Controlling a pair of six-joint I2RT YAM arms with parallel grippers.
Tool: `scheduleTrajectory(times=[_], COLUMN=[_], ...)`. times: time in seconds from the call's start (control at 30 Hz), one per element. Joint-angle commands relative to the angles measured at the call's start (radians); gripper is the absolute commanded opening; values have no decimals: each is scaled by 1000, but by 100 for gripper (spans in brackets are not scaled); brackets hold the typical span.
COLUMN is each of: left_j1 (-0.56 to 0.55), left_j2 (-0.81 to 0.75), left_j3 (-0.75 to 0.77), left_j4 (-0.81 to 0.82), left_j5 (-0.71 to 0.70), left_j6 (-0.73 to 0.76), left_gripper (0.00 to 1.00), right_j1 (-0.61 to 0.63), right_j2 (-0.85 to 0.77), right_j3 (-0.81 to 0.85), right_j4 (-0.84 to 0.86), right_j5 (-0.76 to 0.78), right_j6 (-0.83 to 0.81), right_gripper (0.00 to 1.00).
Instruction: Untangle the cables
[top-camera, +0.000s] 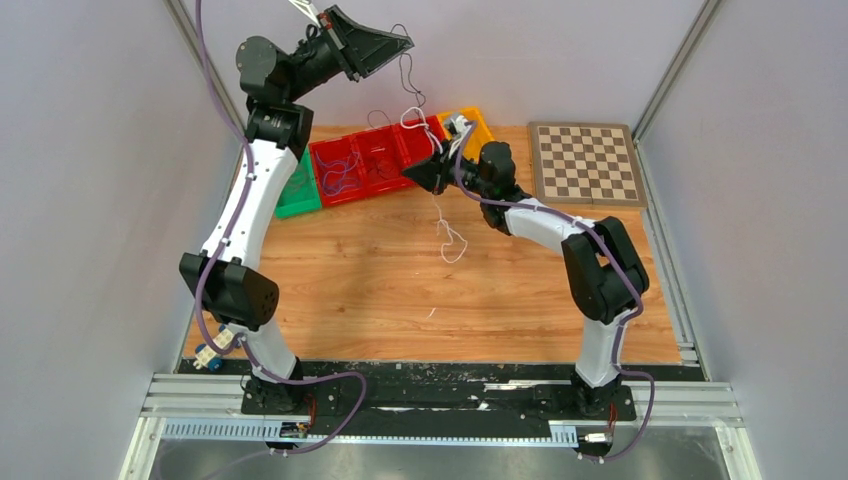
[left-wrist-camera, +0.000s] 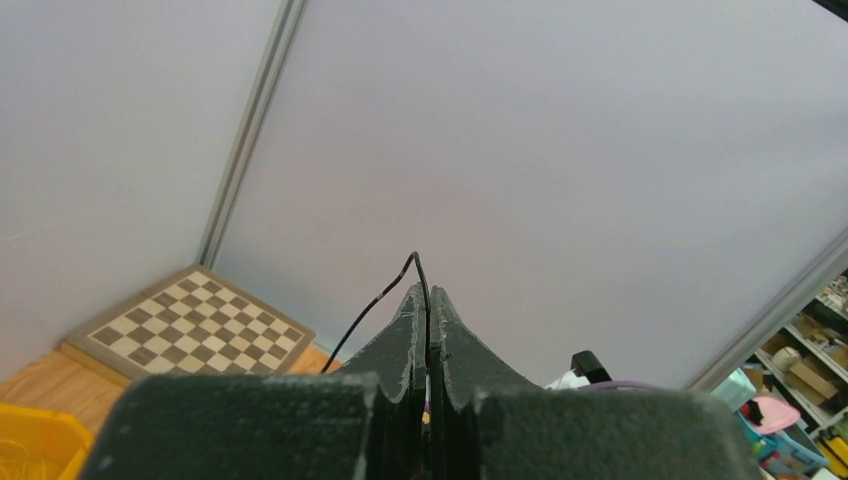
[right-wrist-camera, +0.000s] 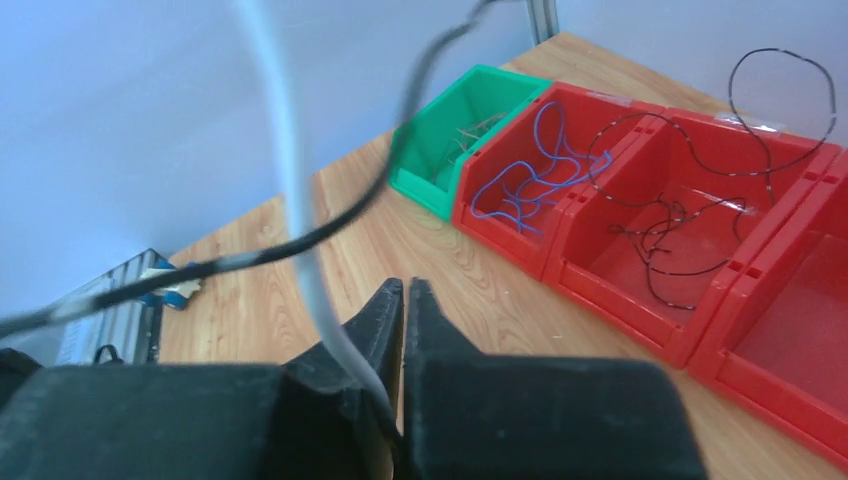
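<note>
Since the cables (top-camera: 410, 114) are limp and light, we'd grip near their crossing — left gripper (left-wrist-camera: 428, 292) pinches the black cable (left-wrist-camera: 375, 303), right gripper (right-wrist-camera: 405, 298) nearly closed, seemingly on the white cable (right-wrist-camera: 297, 190).

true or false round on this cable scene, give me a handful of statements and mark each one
1. The left gripper is shut on a black cable. True.
2. The chessboard sits at the near left corner of the table. False: it is at the far right corner.
3. A blue-purple cable lies in the red bin right beside the green bin. True.
4. The right gripper is raised higher than the left one. False: the left is up high, and the right is low by the bins.
5. A white cable hangs from the right gripper down to the table. True.
</note>
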Motion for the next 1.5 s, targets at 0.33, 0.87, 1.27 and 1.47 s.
scheduleTrajectory(times=[0.33,0.87,1.27,1.47], left_j1=[38,94,181,182], left_j2=[128,202,165,161], left_j3=[374,514,518,437], left_j4=[-21,-2,-39,-24], left_j5=[-187,-422,-673,-574], left_j6=[206,342,491,396], left_gripper=[0,0,0,0], right_j1=[-137,-250,-291,-318], right_j2=[-136,-52,-73,-109], right_j3=[-395,-509,-576,-551], right_j4=[-205,-502,-573,-592], right_j5=[-31,151,226,175], right_j6=[-143,9,82,29], right_gripper=[0,0,0,0])
